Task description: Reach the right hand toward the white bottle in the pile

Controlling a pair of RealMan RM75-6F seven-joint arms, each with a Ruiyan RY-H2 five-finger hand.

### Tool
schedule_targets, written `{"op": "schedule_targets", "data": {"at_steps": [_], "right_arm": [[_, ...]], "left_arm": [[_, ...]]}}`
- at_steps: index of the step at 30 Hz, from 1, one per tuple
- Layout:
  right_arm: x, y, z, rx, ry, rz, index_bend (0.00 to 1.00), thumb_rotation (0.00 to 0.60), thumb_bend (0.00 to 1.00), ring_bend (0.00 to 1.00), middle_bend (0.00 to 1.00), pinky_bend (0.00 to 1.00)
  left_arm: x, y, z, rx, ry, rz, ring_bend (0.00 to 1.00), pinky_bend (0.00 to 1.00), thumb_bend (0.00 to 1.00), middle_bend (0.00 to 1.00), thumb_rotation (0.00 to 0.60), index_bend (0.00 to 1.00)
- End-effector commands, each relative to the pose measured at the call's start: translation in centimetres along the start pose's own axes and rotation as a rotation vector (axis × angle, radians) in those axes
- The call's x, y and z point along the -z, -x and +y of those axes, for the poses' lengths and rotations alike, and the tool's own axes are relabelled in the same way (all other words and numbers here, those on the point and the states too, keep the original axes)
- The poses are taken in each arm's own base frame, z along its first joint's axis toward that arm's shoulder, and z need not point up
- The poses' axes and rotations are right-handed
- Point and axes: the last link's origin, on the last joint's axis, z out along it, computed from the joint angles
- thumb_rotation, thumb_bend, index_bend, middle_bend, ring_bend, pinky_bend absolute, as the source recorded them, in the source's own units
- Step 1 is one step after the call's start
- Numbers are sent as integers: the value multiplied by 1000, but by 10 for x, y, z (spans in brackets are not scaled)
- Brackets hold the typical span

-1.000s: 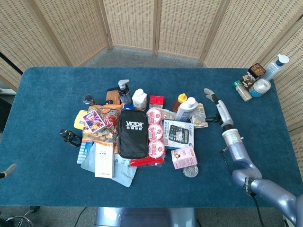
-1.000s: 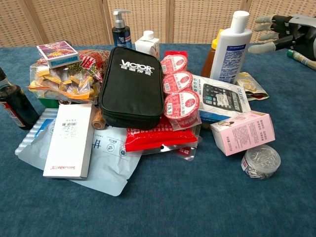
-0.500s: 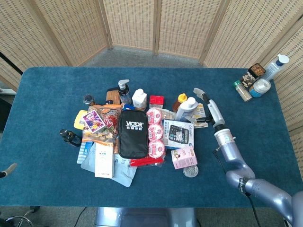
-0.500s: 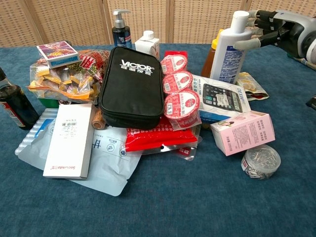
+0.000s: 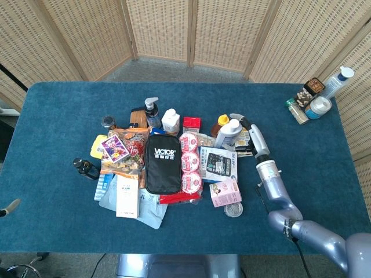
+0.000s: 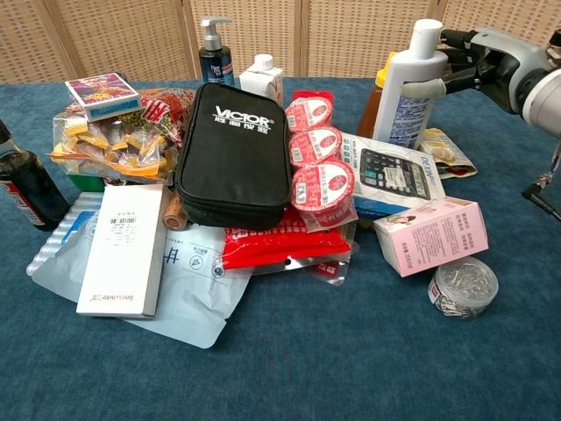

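The white bottle (image 6: 407, 89) with a blue label stands upright at the right back of the pile, also seen from the head view (image 5: 227, 134). My right hand (image 6: 478, 60) is just right of it at the height of its shoulder, fingers (image 6: 449, 37) spread, nothing held. Its thumb reaches across the bottle's front; whether it touches I cannot tell. From above the right hand (image 5: 248, 134) lies close along the bottle's right. Of the left hand only a grey tip (image 5: 10, 206) shows at the left edge.
An orange squeeze bottle (image 6: 372, 103) stands right behind the white one. A calculator box (image 6: 396, 177), a pink box (image 6: 429, 233) and a snack packet (image 6: 447, 149) lie around its base. Black Victor case (image 6: 232, 153) mid-pile. Jars (image 5: 310, 99) stand at the far right corner.
My right hand has moved a little left from the pile's right edge to right beside the white bottle. The bottle and the pile have not moved.
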Motion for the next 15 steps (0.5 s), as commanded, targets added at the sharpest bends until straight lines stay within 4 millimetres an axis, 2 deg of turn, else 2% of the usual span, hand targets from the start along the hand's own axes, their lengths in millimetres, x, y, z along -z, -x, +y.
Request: {"op": "schedule_targets", "data": {"at_steps": [1, 4, 7, 9, 15], "right_arm": [[-5, 3, 0, -2, 1, 33, 315, 600, 0, 501, 565, 466], [-8, 6, 2, 1, -3, 69, 446, 600, 0, 605, 698, 563], [-9, 7, 5, 17, -11, 100, 671, 600, 0, 763, 896, 719], [-8, 7, 8, 19, -10, 110, 714, 600, 1, 803, 942, 760], [-5, -7, 4, 13, -27, 145, 717, 600, 15, 804, 943, 762]], "left_arm": [[0, 0, 0, -1, -2, 0, 0, 0, 0, 0, 600, 0], [-1, 1, 0, -2, -2, -1, 0, 0, 0, 0, 600, 0], [-2, 1, 0, -5, -3, -2, 0, 0, 0, 0, 600, 0], [-2, 2, 0, -8, -3, -5, 0, 0, 0, 0, 600, 0], [-3, 2, 1, -6, 1, -9, 0, 0, 0, 0, 600, 0]]}}
